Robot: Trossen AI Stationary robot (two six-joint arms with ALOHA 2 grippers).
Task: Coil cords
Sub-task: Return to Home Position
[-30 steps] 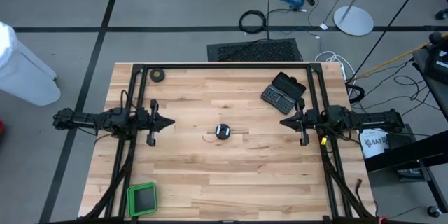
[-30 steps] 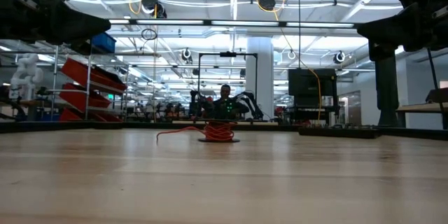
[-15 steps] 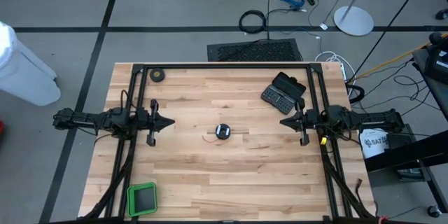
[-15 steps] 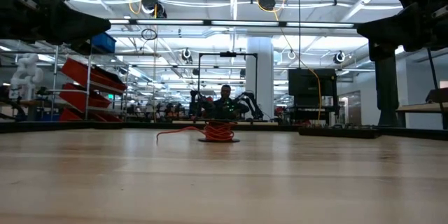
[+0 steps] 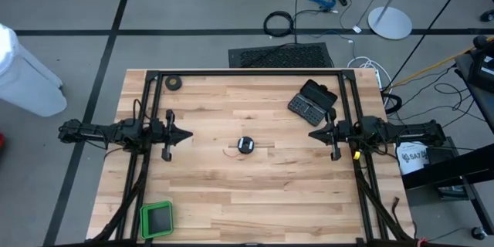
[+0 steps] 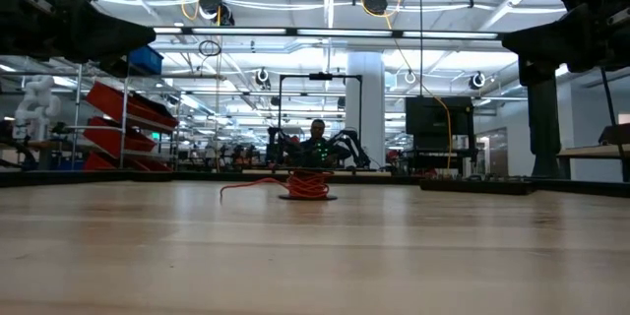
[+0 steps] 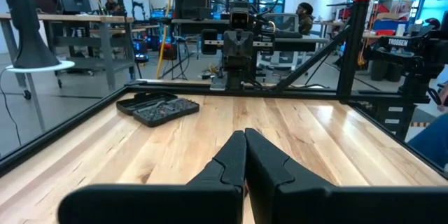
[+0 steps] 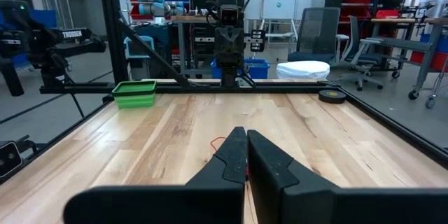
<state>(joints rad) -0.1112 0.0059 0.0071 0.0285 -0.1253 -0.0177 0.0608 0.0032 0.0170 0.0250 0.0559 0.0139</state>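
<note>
The counter (image 5: 231, 193) carries one small black reel (image 5: 245, 145) wound with one red wire (image 6: 305, 186), one black tape roll (image 5: 174, 82), one open black case (image 5: 312, 100) and one green tray (image 5: 157, 219). Two grasping parts show: one left end effector (image 5: 187, 133), one right end effector (image 5: 312, 133).

The reel (image 5: 245, 145) sits on the middle of the counter (image 5: 247, 193), with its wire (image 5: 231, 153) trailing just beside it toward the left arm's side. It lies between the left end effector (image 5: 187, 133) and the right end effector (image 5: 312, 133), which face each other from above the counter's opposite sides, each well apart from it. Along the edge farthest from the low camera, a tape roll (image 5: 174, 82) lies at the left corner and an open case (image 5: 312, 100) toward the right, just behind the right end effector, while a tray (image 5: 157, 219) rests at the near left corner.
</note>
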